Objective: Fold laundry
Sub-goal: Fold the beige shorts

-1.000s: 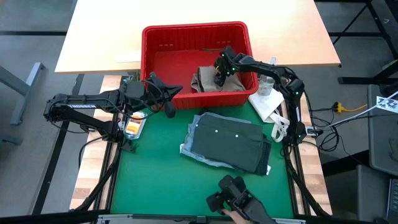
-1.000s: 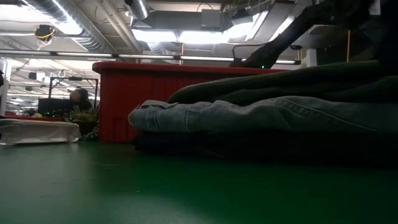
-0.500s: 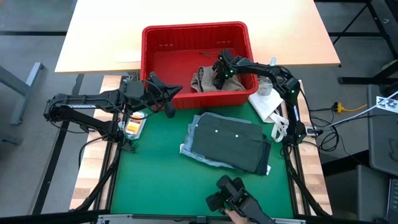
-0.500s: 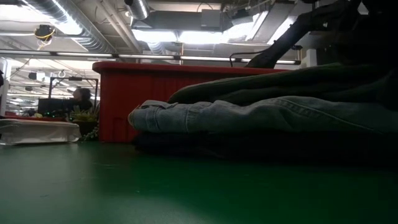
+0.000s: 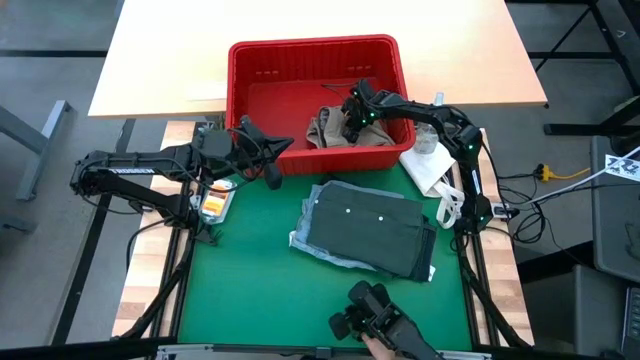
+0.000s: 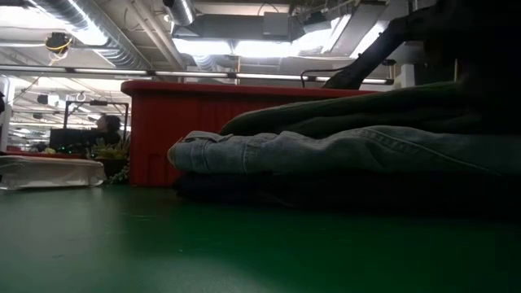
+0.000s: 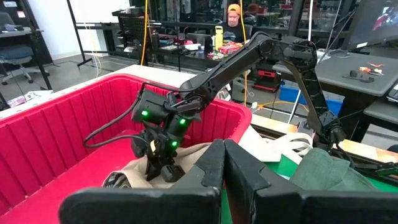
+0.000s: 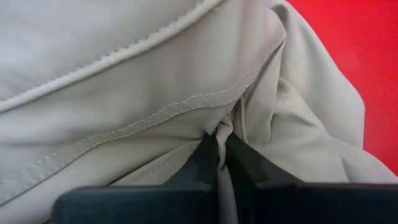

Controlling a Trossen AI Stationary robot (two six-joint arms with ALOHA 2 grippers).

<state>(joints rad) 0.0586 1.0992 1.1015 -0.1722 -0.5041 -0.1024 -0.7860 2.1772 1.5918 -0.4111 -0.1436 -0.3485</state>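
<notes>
left tool [image 5: 272, 178] rested pinched together at the red basket's [image 5: 240, 90] near-left corner, idle | right tool [image 5: 350, 122] reached inside the basket, clamped on a fold of the beige khaki piece [image 8: 155, 81], likely to lift it out | folded stack [image 5: 365, 230] lay on counter [image 5: 250, 290] just before the basket
</notes>
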